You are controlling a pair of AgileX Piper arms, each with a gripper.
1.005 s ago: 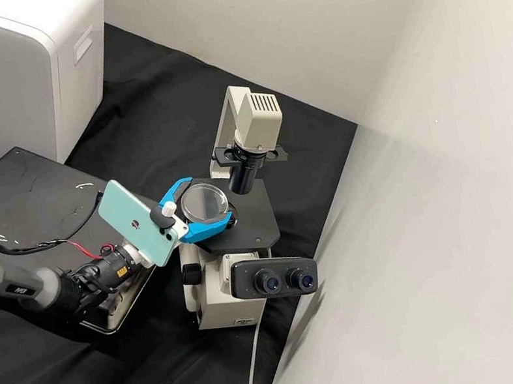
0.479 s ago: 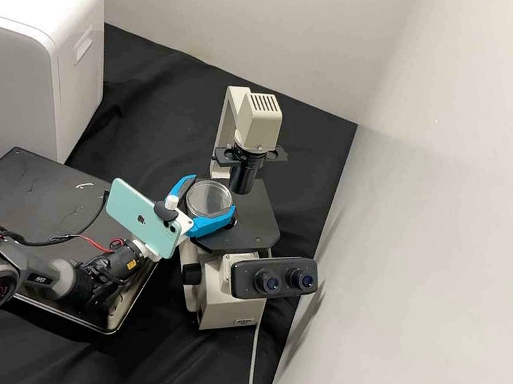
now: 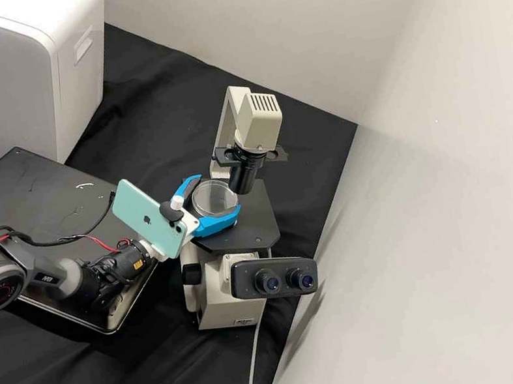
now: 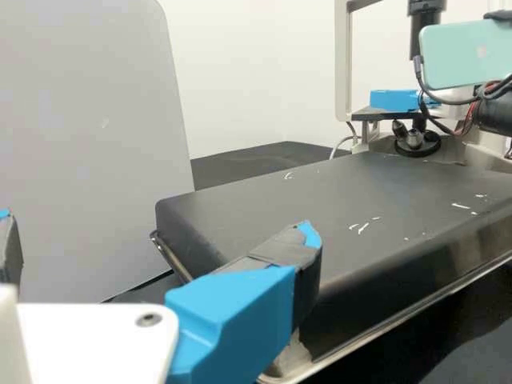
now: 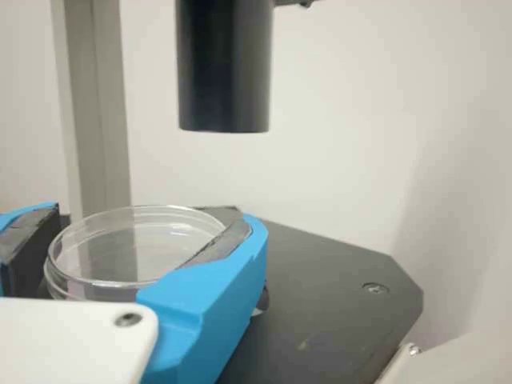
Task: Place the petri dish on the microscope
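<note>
Clamping petri dish (image 3: pixel 209 195) over microscope stage (image 3: pixel 256 220): right gripper (image 5: pixel 144 230); condenser tube (image 3: pixel 242 176) at dish's 2 o'clock; left gripper (image 4: pixel 156 228) spread wide; dish underside hidden.

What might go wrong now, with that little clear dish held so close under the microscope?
1. The right gripper holds the petri dish close beside the black condenser tube; a push forward may knock the dish against it.
2. The blue fingers clamp only the dish's smooth side wall, so it might slip or tilt.
3. I cannot tell whether the dish touches the stage; released above it, the dish may drop and skid.
</note>
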